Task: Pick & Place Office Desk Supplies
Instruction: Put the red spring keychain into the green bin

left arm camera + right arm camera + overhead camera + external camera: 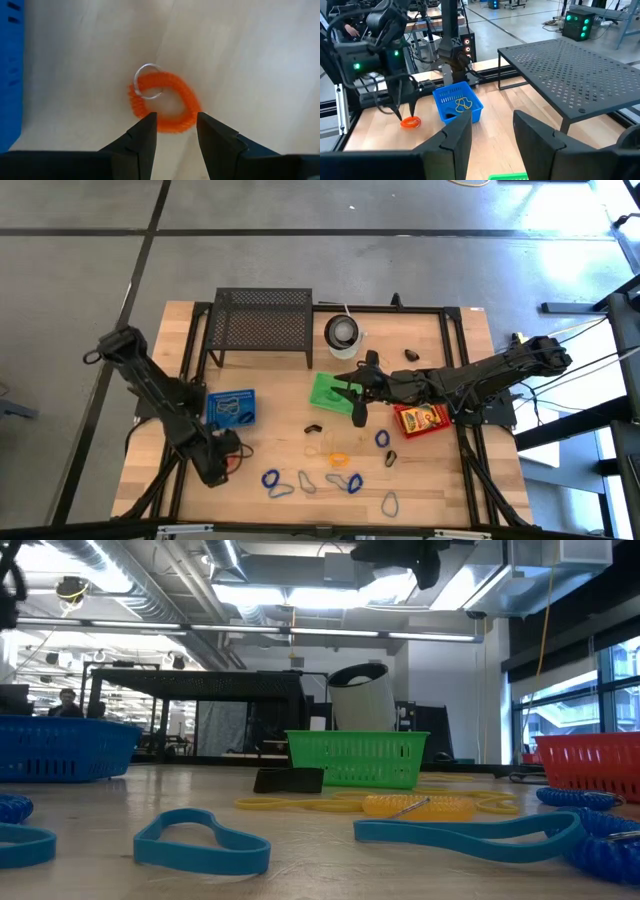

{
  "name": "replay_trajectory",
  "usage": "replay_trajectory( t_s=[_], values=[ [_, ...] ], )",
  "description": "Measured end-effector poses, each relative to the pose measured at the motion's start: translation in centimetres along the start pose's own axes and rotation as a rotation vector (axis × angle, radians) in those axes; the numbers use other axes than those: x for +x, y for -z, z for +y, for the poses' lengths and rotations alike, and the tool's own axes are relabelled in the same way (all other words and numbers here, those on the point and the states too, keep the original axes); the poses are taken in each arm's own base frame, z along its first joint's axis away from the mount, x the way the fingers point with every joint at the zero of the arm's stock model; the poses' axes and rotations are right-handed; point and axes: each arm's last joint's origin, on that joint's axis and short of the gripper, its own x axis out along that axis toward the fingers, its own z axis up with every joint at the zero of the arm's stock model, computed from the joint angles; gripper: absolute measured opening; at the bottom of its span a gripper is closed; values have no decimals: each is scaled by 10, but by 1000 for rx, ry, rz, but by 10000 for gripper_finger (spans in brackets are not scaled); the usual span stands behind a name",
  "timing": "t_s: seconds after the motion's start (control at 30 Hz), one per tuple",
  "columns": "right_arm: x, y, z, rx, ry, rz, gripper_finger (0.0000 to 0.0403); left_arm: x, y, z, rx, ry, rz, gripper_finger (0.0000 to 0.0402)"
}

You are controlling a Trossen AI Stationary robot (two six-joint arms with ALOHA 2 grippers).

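An orange coil loop point(162, 107) with a metal key ring point(148, 81) lies flat on the wood near the table's near-left corner, beside the blue basket point(231, 407). My left gripper point(175, 120) is open and points down over it, one finger on each side of the loop's near part; the right wrist view shows the fingertips point(407, 112) just above the orange coil loop point(411, 122). My right gripper point(492, 125) is open and holds nothing, raised above the green basket point(335, 392). More blue, grey and yellow loops point(306, 481) and black clips point(313, 428) lie near the near edge.
A black mesh rack point(262, 325) and a white cup point(343, 333) stand at the far edge. A red basket point(422, 419) holding a yellow box sits right of the green one. The blue basket holds a yellowish loop point(462, 104). Bare wood surrounds the orange loop.
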Motion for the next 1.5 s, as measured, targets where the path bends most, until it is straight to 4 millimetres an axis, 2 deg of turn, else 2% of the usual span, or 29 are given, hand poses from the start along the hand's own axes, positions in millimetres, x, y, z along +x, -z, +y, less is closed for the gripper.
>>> replay_trajectory(
  t_s=[0.2,0.33,0.53,0.83,1.03,1.13,1.5],
  values=[
    [0,0,0,0,3,-1,146,19,0,-5,12,-60,0,134],
    [0,0,0,-1,4,0,146,22,0,-6,42,-59,-1,134],
    [0,0,0,-20,4,1,146,17,-2,-5,53,-45,2,132],
    [0,0,-1,-19,5,-1,146,-1,-5,-7,56,35,-6,118],
    [0,0,-1,-19,5,-1,146,-2,-1,5,51,-81,25,118],
    [0,0,-1,-20,5,-1,146,0,0,12,-6,-146,8,118],
    [0,0,-1,-23,5,-1,146,2,2,13,-42,-131,46,116]
  ],
)
